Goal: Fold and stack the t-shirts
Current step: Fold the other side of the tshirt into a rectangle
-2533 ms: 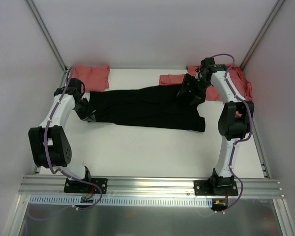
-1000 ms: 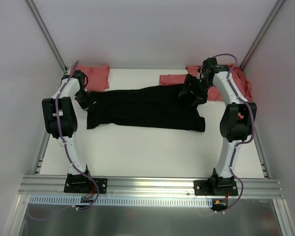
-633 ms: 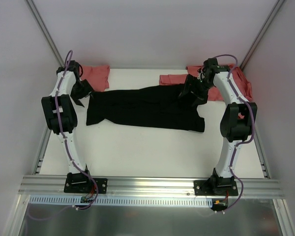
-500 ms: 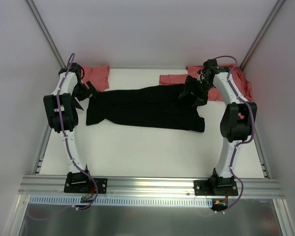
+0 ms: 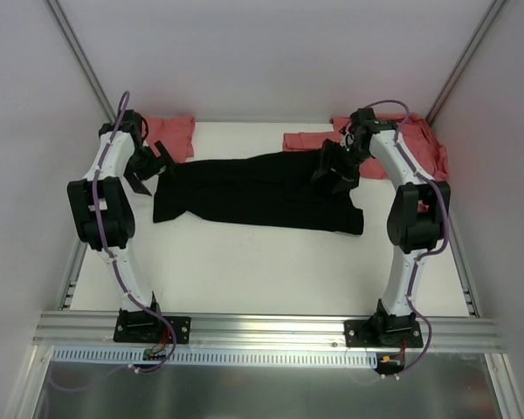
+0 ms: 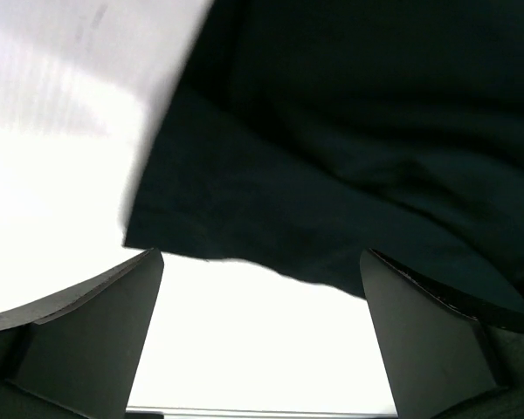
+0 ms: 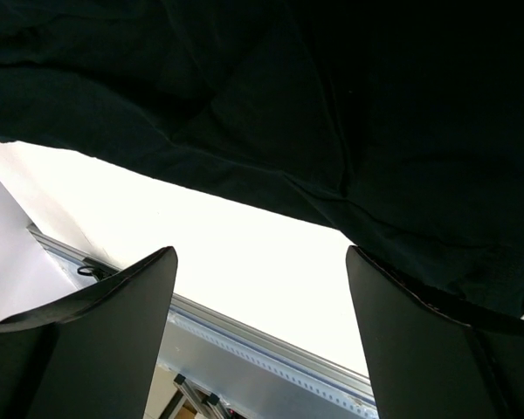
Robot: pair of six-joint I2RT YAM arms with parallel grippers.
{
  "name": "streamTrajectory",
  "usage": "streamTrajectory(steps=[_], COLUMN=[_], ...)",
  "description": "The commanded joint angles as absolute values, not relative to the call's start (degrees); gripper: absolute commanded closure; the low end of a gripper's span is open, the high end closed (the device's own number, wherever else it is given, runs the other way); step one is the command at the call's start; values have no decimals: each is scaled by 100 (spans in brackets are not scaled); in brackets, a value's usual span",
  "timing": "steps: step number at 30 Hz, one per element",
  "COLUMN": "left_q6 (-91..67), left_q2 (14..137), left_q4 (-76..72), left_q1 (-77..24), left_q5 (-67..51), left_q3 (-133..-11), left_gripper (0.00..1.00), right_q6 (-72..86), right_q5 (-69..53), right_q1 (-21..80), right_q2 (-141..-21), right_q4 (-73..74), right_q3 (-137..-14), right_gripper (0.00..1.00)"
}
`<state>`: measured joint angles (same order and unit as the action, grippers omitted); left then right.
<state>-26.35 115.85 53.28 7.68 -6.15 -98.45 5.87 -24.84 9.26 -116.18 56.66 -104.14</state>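
White worktop (image 5: 244, 262) holds the black t-shirt (image 5: 262, 188) across its far half; extended far, your left pincer (image 5: 155, 170) gapes empty at its left edge, right pincer (image 5: 332, 177) open, empty, over its right end

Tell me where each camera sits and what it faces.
Top external: above and behind the bases, looking down on the table, black t-shirt and both arms.
Left wrist: on the left arm, over the shirt's edge; own fingers show.
Right wrist: on the right arm, over the shirt's other end; own fingers show.
All three share the black t-shirt.
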Motion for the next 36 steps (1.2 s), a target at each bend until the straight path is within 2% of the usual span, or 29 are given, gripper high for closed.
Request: streamTrajectory(steps=[1,13,16,17,18,19,20,22,23,24,26,32,36], left_q6=[-2488,-2443,-2382,-2364,-2321,-2303,-2268,-2250,-2250,-2250,-2259,-2268,-2294], left_q2=[10733,9985,9984,9993,9993,9984,9976,9976,9976,9984,10002,10037,10037], left_q4=[5361,5607,5695,5739,5765,5792,5792,5810,5810,5810,5809,5748,5695], left_q1=[511,167,167,158,158,167,167,158,158,158,158,158,167], left_q5=[-922,-1107,-1107,-1090,-1064,-1046,-1028,-1011,-1019,-1028,-1046,-1099,-1178], left_q3=[-9800,-9879,-9966,-9984,-10002,-10045,-10046,-10046,-10046,-10037,-10020,-10011,-9923], left_gripper=[1,1,1,1,1,1,1,1,1,1,1,1,1], right_q6=[518,580,633,642,650,676,694,721,747,756,773,800,905], right_q5=[-2479,-2373,-2373,-2399,-2408,-2408,-2400,-2399,-2391,-2391,-2364,-2347,-2355], right_q1=[1081,1125,1134,1134,1134,1142,1160,1160,1178,1178,1195,1230,1230], right_q2=[-11777,-12164,-12260,-12322,-12348,-12366,-12392,-12410,-12410,-12410,-12410,-12366,-12445], right_q4=[5564,5124,5054,5054,5054,5054,5054,5045,5054,5054,5062,5194,5352], right_q3=[-10310,-9896,-9949,-10001,-10028,-10046,-10089,-10125,-10142,-10177,-10204,-10537,-11239], right_gripper=[18,18,21,26,40,48,65,77,89,94,99,99,100])
